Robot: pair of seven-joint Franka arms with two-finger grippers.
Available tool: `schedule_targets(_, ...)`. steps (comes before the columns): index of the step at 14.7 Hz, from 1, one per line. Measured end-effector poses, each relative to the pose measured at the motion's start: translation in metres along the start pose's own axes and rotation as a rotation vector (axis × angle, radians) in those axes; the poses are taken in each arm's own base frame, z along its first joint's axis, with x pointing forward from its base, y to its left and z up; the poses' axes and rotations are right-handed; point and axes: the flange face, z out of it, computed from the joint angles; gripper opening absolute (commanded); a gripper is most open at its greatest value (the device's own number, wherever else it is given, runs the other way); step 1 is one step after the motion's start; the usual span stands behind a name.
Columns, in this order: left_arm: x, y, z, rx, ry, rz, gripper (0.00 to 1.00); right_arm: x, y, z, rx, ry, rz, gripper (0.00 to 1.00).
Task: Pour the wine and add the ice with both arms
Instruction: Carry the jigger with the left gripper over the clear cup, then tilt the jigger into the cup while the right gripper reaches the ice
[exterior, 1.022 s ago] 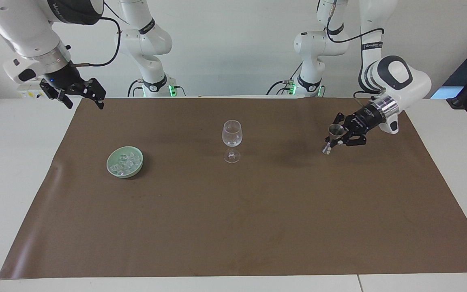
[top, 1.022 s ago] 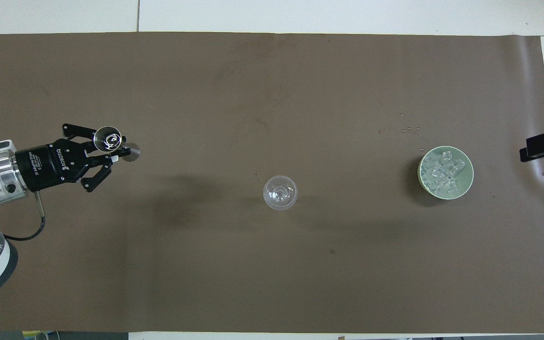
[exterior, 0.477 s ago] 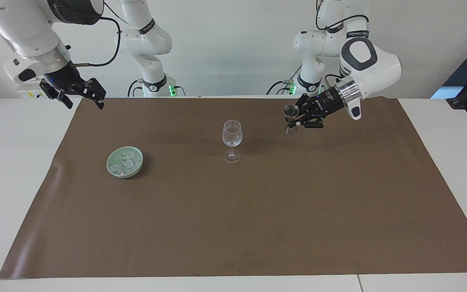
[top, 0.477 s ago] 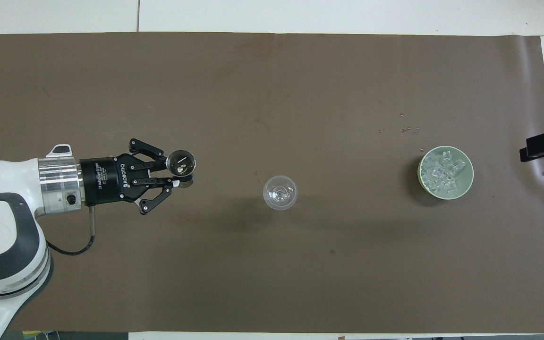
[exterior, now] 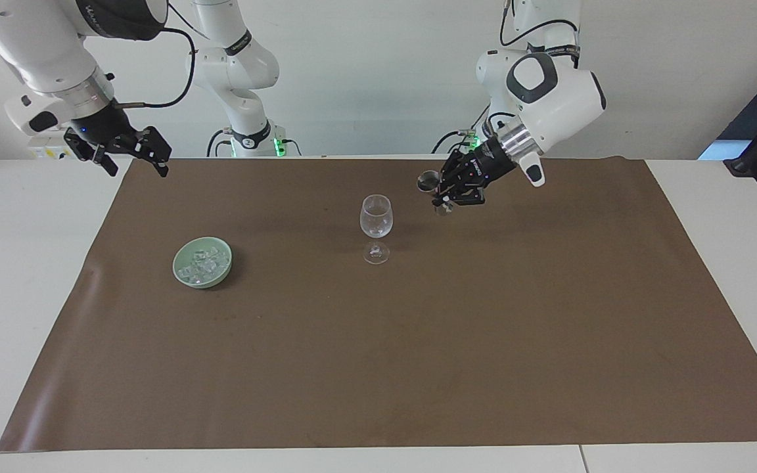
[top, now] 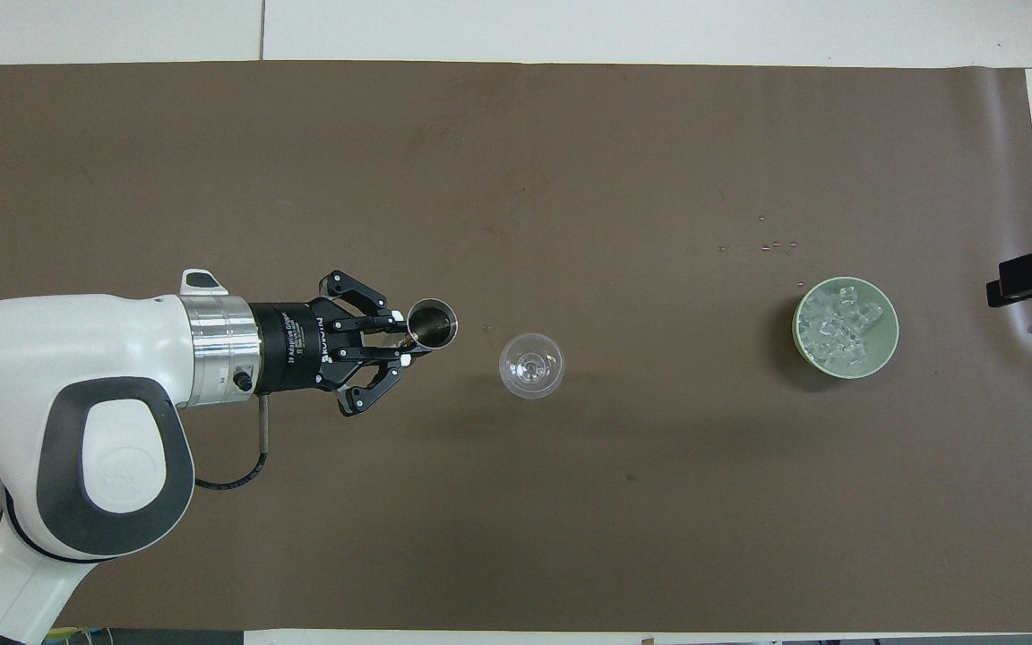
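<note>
A brown mat (exterior: 418, 341) covers the white surface (exterior: 17, 276). The left arm (exterior: 549, 85) reaches over the mat, its claw (exterior: 443, 195) clenched on a small metal jigger (exterior: 428, 182) held in the air just beside the glass (exterior: 376, 226), toward the left arm's end. The right arm (exterior: 43, 52) waits, its claw (exterior: 130, 157) released over the mat's edge. Ice (exterior: 202, 265) lies heaped in a green bowl (exterior: 202, 263) toward the right arm's end, well apart from the glass.

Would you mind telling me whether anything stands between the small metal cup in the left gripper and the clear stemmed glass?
Nothing visible does. The left gripper holds the small metal cup in the air just beside the clear stemmed glass; only bare brown mat lies beneath.
</note>
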Motion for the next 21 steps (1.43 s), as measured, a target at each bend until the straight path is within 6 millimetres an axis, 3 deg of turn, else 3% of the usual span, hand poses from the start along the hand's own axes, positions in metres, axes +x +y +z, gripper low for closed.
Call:
schedule_targets(9, -0.029, -0.010, 0.052, 0.015, 0.168, 0.093, 0.00, 0.000, -0.001, 0.000, 0.000, 0.000, -0.001, 1.00)
schedule_targets(13, -0.037, -0.015, 0.062, 0.015, 0.247, 0.138, 0.00, 0.000, -0.006, 0.003, 0.001, -0.006, -0.010, 1.00)
schedule_targets(17, -0.056, -0.020, 0.065, -0.029, 0.363, 0.184, 0.00, -0.003, -0.008, 0.027, 0.002, -0.009, -0.016, 1.00)
schedule_targets(21, -0.067, -0.035, 0.081, -0.016, 0.443, 0.283, 0.00, -0.011, -0.008, 0.057, 0.003, 0.045, -0.015, 1.00)
